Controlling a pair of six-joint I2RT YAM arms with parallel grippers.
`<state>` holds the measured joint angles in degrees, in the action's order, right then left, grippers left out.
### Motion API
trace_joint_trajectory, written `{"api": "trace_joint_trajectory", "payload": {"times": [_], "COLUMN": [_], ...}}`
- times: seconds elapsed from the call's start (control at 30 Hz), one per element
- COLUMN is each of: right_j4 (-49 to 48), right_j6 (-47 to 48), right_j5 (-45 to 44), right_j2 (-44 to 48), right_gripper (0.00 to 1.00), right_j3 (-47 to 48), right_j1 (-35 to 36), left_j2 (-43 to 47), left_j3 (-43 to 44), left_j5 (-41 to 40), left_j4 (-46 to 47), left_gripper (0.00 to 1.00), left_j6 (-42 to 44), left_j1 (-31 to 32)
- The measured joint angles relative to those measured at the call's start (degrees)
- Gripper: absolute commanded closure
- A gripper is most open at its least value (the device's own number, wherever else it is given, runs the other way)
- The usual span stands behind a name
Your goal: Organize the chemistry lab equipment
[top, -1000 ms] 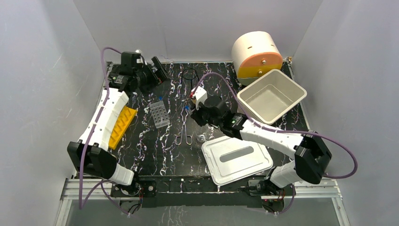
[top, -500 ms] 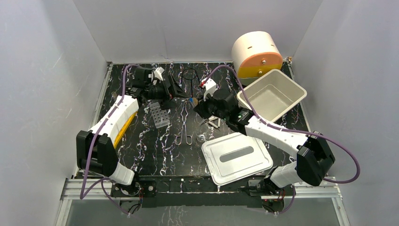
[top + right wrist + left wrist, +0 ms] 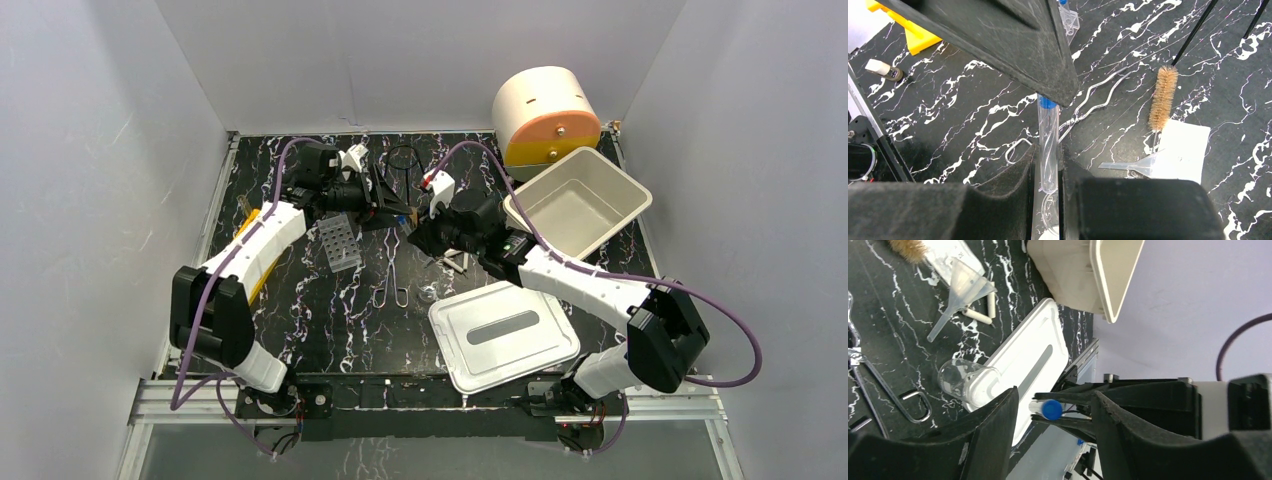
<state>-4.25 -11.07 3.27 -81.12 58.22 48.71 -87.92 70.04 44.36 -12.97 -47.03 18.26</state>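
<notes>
1. Top external view: over the black marble-patterned tabletop (image 3: 320, 325), near the middle and toward its far edge, I hold the piece in the air.
2. Left of that stands the grey plastic tube rack (image 3: 340, 243), likely its home.
3. My right gripper (image 3: 1048, 167) pinches the blue-capped clear tube (image 3: 1049, 135) by its lower half.
4. My left gripper (image 3: 1053, 402) has its jaws spread either side of the cap, not touching it.
5. Light, slick and breakable, I judge: take it gently, just under the cap.

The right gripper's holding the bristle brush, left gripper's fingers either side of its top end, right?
Not the brush, which lies on the table: the right wrist view shows the right gripper holding a blue-capped clear tube. The fingers of the left gripper are either side of its top end.
</notes>
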Motion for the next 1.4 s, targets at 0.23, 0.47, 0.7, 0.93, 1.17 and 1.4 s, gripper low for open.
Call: {"api": "trace_joint_trajectory", "payload": {"times": [0.23,0.47,0.7,0.93,1.17,1.4], "right_j4": [0.4,0.4,0.7,1.0,1.2,1.5], "right_j6": [0.0,-0.2,-0.2,-0.2,-0.2,-0.4], "right_j5": [0.4,1.1,1.2,1.5,1.4,1.4], "right_j2": [-0.1,-1.0,-1.2,-1.5,-1.5,-1.5], "right_gripper": [0.78,0.78,0.78,0.78,0.78,0.60], "right_j3": [0.0,0.0,0.0,0.0,0.0,0.0], "right_j1": [0.0,0.0,0.0,0.0,0.0,0.0], "left_j2": [-2.3,-3.0,-3.8,-3.8,-4.7,-6.0], "left_j3": [1.7,3.6,5.0,5.2,5.5,7.2], "left_j5": [0.3,1.3,1.5,1.3,1.1,1.0], "left_j4": [-5.6,-7.4,-10.0,-12.0,-13.3,-15.4], "left_gripper": [0.66,0.77,0.68,0.72,0.86,1.00], "left_j6": [3.7,5.7,8.2,10.3,11.8,14.1], "left_j1": [0.0,0.1,0.3,0.5,1.2,1.3]}}
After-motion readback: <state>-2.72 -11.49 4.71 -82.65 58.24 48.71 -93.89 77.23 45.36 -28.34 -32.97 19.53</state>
